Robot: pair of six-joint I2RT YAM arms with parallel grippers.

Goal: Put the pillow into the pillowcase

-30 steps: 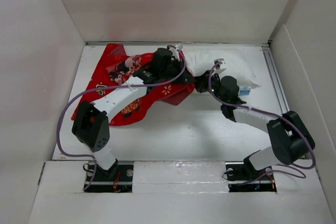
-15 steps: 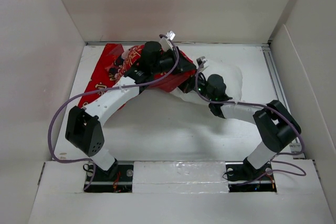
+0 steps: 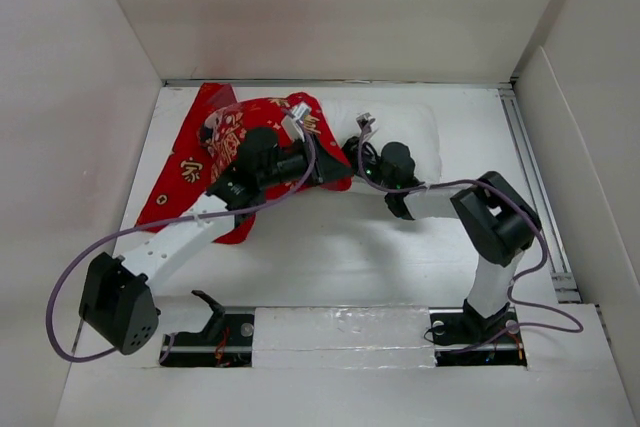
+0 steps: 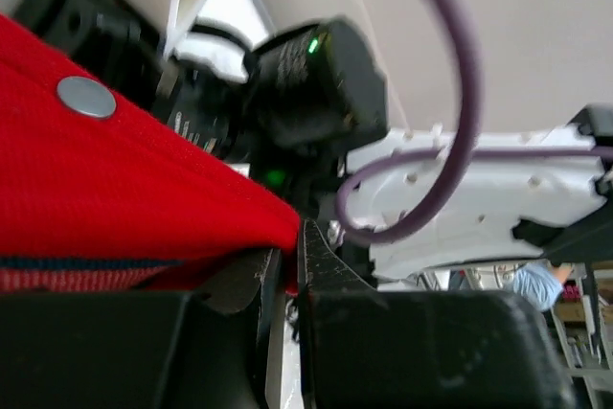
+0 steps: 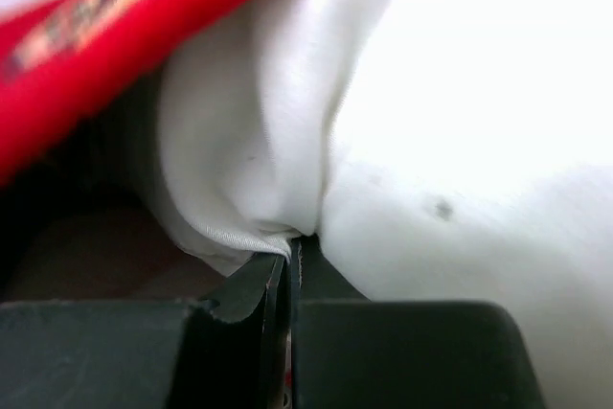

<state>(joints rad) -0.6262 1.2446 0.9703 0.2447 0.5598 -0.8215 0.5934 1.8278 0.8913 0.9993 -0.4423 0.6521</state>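
The red pillowcase [image 3: 195,162] lies bunched at the back left of the table. Its right edge is lifted over the near-left end of the white pillow [image 3: 412,127], which lies at the back middle. My left gripper [image 3: 335,165] points right and is shut on the pillowcase's edge; in the left wrist view the red cloth [image 4: 115,189], with a metal snap on it, is pinched in the left gripper [image 4: 290,261]. My right gripper [image 3: 352,152] points left, close to it. In the right wrist view the right gripper [image 5: 290,251] is shut on a fold of the pillow [image 5: 460,141], under the red pillowcase [image 5: 86,55].
White walls [image 3: 80,97] close in the table on the left, back and right. A metal rail [image 3: 530,177] runs along the right side. The right arm's wrist [image 4: 316,74] with a green light fills the left wrist view, very near the left gripper.
Both wrists moved left and nearer. The left arm's elbow swung down to the near left. The pillow was dragged left, and its end now sits under the pillowcase's raised edge.
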